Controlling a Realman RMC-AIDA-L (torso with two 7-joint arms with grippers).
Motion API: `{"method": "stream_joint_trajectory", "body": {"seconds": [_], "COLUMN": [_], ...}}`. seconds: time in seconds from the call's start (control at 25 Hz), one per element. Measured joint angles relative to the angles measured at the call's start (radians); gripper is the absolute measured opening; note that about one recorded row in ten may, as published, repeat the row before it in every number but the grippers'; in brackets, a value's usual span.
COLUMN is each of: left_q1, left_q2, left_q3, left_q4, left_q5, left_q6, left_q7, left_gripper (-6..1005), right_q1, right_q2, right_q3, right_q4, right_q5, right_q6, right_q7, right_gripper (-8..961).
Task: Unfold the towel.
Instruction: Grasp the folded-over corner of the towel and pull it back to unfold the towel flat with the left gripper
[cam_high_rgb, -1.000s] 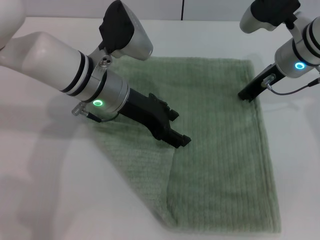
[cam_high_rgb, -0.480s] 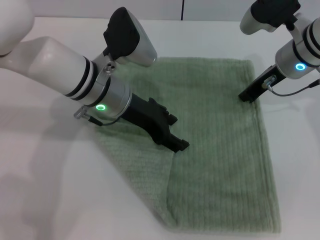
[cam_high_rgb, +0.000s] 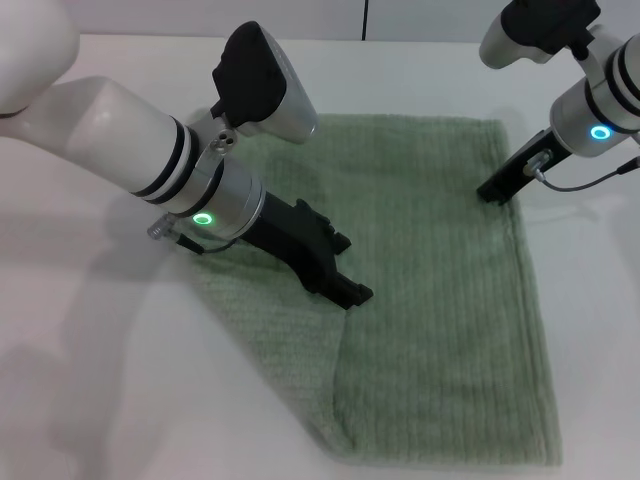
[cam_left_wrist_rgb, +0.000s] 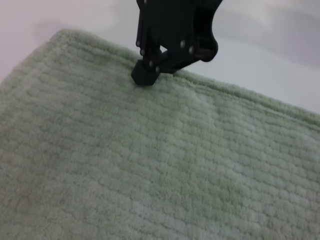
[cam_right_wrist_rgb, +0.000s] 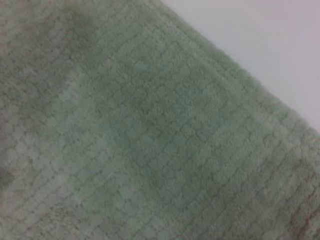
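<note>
The towel (cam_high_rgb: 440, 300) is soft and limp; take the folded flap's edge beside your left gripper (cam_high_rgb: 350, 292), jaws open, probably pressing down.

Towel (cam_high_rgb: 440, 300): pale green terry cloth, matt, nubby ribbed pile, hemmed edge beside right claw (cam_high_rgb: 492, 190). Left claw (cam_high_rgb: 352, 292): matt black plastic, on the cloth. Table (cam_high_rgb: 90, 400): smooth white, faint sheen, around both claws.
</note>
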Motion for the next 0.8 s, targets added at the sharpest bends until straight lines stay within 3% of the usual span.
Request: {"method": "stream_joint_trajectory", "body": {"seconds": [0.4, 0.52, 0.72, 0.8], "left_q1": [-0.010, -0.012, -0.016, -0.017], "left_q2": [0.001, 0.002, 0.003, 0.004], "left_q3": [0.021, 0.023, 0.023, 0.022], "left_q4": [0.008, 0.009, 0.009, 0.009], "left_q5": [0.016, 0.017, 0.019, 0.019], "left_q6": [-0.003, -0.001, 0.012, 0.023], "left_q7": [-0.019, -0.020, -0.023, -0.023], "left_gripper": [701, 459, 245, 213], "right_q1": [0.001, 0.001, 0.001, 0.001], "right_q2": [-0.003, -0.004, -0.004, -0.005], "right_q3": [0.000, 0.000, 0.000, 0.000], "right_q4": [0.000, 0.000, 0.000, 0.000], "right_q5": [0.000, 0.000, 0.000, 0.000], "right_q6": [-0.004, -0.004, -0.004, -0.004], "right_q7": [-0.003, -0.003, -0.004, -0.004], "right_gripper": [-1, -1, -1, -1]}}
